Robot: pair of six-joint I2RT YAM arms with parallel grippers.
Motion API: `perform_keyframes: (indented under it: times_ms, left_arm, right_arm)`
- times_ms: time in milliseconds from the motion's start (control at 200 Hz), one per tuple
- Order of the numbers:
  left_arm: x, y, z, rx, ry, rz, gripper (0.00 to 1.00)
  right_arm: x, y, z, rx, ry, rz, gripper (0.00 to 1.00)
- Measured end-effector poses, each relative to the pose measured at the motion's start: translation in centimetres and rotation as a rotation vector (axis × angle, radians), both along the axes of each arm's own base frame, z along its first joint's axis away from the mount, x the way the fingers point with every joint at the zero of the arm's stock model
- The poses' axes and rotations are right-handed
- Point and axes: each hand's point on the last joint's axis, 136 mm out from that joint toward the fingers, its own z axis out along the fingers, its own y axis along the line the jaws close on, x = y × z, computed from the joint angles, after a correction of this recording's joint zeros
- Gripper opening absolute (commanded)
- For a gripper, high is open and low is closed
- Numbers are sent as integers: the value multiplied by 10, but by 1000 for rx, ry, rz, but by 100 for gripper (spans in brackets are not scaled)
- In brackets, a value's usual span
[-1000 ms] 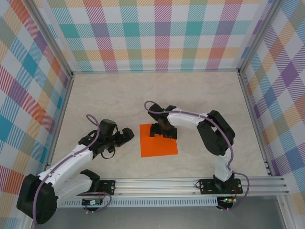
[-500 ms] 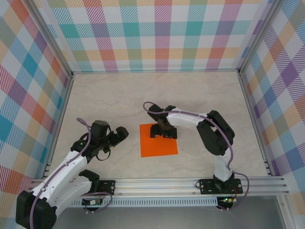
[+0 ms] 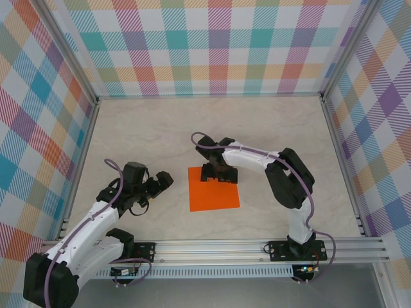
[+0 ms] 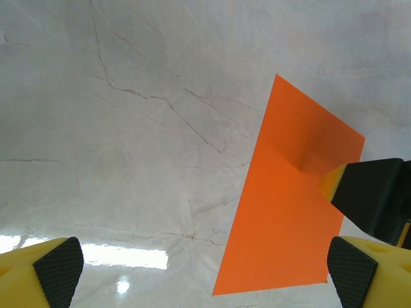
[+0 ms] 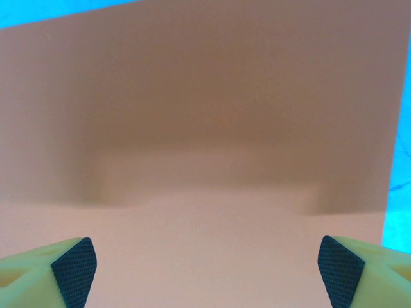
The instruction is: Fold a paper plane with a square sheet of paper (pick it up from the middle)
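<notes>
Pale marbled tabletop [image 3: 141, 128] inside plaid walls [image 3: 212, 45].

A bright orange square sheet of paper [image 3: 214, 192] lies flat and unfolded. It sits just below centre frame.

Top cam: R pincer [image 3: 219, 174] covers far edge of sheet [image 3: 214, 194]. R wrist cam: sheet cut off btm + left.
</notes>
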Motion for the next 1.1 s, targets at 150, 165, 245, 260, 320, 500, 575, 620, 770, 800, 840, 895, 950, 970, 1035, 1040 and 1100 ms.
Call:
perform_keyframes:
  times_ms: [150, 165, 245, 260, 320, 500, 575, 620, 770, 800, 840, 895, 950, 970, 1035, 1040, 1100]
  left_arm:
    - [-2, -4, 0, -15, 5, -21, 100]
    - [-2, -4, 0, -16, 5, -23, 100]
    - [-3, -5, -1, -17, 7, -33, 100]
    - [-3, -5, -1, -16, 6, -37, 100]
    - [-4, -6, -2, -15, 9, -44, 100]
    - [-5, -7, -4, -17, 19, -56, 100]
    - [-5, -7, -4, -18, 19, -57, 100]
    - [-5, -8, -4, -20, 20, -59, 100]
    - [-6, -8, -3, -23, 19, -61, 100]
    - [-6, -8, -3, -23, 19, -61, 100]
    - [-6, -8, -3, -23, 19, -61, 100]
    - [-6, -8, -3, -23, 18, -61, 100]
    - [-6, -8, -3, -23, 19, -60, 100]
    - [-6, -8, -3, -23, 18, -61, 100]
    - [-6, -8, -3, -23, 19, -60, 100]
    - [-6, -8, -3, -23, 19, -60, 100]
    - [-6, -8, -3, -23, 19, -60, 100]
  right_arm:
    - [-4, 3, -15, -50, 31, 4, 95]
    - [-3, 4, -14, -55, 29, 5, 95]
    - [-2, 12, -9, -79, 17, 21, 100]
    - [-1, 14, -8, -82, 12, 24, 100]
    - [-1, 19, -5, -95, 1, 38, 100]
    - [-9, 21, -3, -124, 1, 58, 100]
    - [-9, 22, -3, -121, 1, 59, 100]
    - [-9, 22, -5, -119, 3, 58, 100]
    - [-13, 20, -13, -109, 21, 56, 100]
    - [-14, 21, -14, -102, 25, 55, 100]
    - [-14, 22, -15, -94, 31, 53, 100]
    - [-14, 22, -17, -82, 39, 49, 100]
    - [-15, 23, -18, -71, 44, 47, 100]
    - [-15, 22, -18, -68, 46, 45, 100]
    - [-16, 22, -19, -58, 47, 44, 100]
    - [-15, 23, -19, -56, 45, 44, 100]
    - [-16, 22, -19, -45, 40, 43, 99]
